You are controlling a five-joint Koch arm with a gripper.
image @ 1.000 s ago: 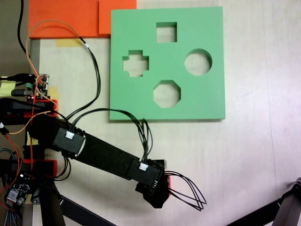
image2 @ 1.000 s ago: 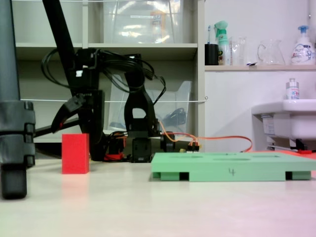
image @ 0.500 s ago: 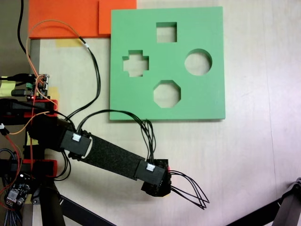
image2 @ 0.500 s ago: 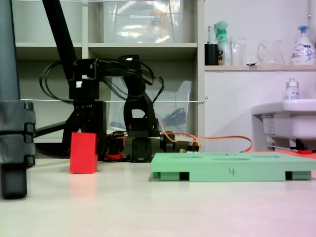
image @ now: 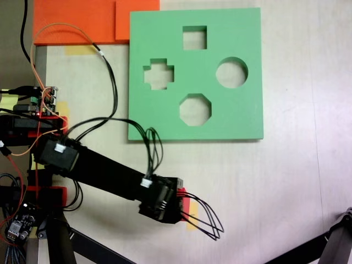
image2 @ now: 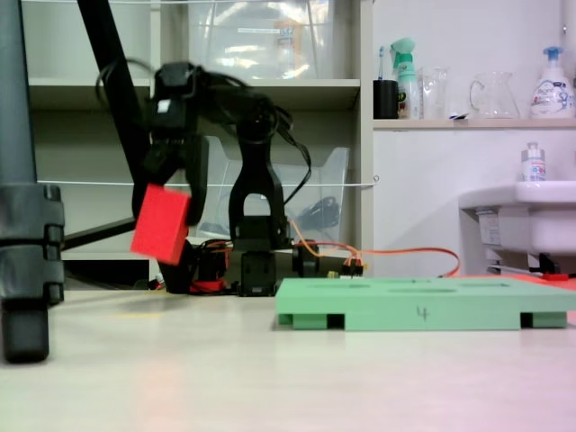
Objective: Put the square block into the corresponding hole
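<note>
Lying flat across the upper middle of the top-down fixed view, the green foam board [image: 195,118] is the largest thing on the table [image: 291,181], placed so all its cut-outs face up. The corresponding hole [image: 194,37] sits near the board's upper edge, with a cross-shaped cut-out [image: 158,74] to its lower left, a round one [image: 231,72] to its lower right and an octagonal one [image: 194,109] below. In the side-on fixed view the board [image2: 423,312] is a low slab at right.

Next in size, the black arm [image: 104,170] reaches from the left edge toward the lower middle. Its gripper [image2: 171,202] has the square block [image2: 160,224] clamped from above, tilted and clear of the table at centre left of the side-on view; from above only a red sliver [image: 186,203] shows beside the wrist, well below the board.

Orange foam slabs [image: 82,22] fill the upper left corner, touching the board's top left edge. Loose black cables [image: 204,223] loop off the wrist. Judging by this, the nearer cut-outs lie between block and square hole, so the carry should pass over them.
</note>
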